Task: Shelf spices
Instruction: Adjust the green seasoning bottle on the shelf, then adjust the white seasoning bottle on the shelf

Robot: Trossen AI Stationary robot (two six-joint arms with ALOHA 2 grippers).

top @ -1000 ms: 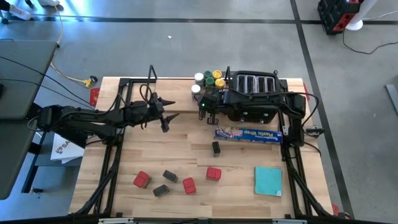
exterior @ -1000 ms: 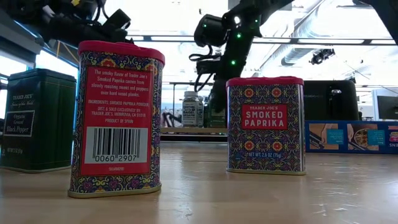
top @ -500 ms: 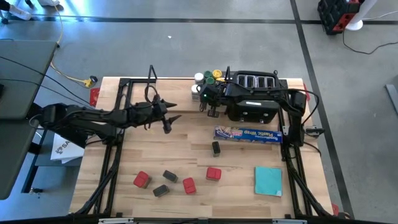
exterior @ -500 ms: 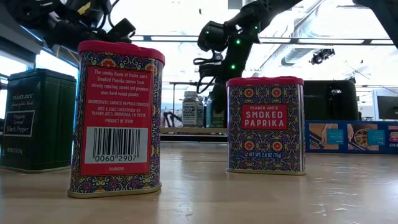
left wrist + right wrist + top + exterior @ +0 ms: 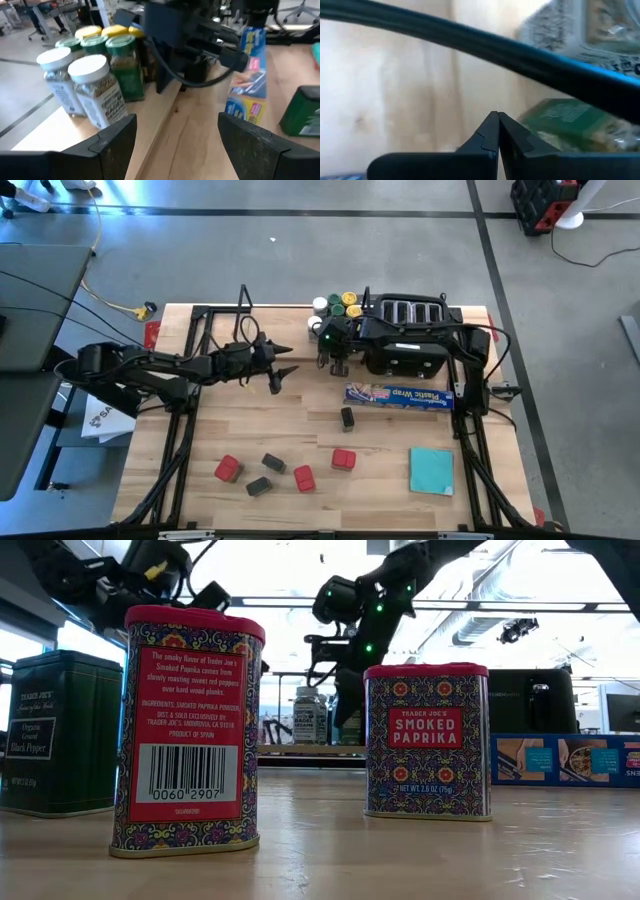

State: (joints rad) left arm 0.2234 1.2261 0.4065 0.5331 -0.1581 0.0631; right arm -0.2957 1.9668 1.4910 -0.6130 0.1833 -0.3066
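Reaching toward the spice jars [image 5: 90,85] with left end effector [image 5: 283,375] spread wide and empty, readied for a grab. Right end effector [image 5: 337,363] pinched closed, holding nothing, parked beside the toaster [image 5: 405,330].

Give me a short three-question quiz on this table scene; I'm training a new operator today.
1. True or false: the right gripper has its fingers shut.
2. What does the left gripper hold? A) a red tin B) nothing C) a jar
3. Which object lies between the toaster and the teal square?

Key: 1 true; 2 B, its fingers are open and empty; 3 the blue plastic-wrap box.
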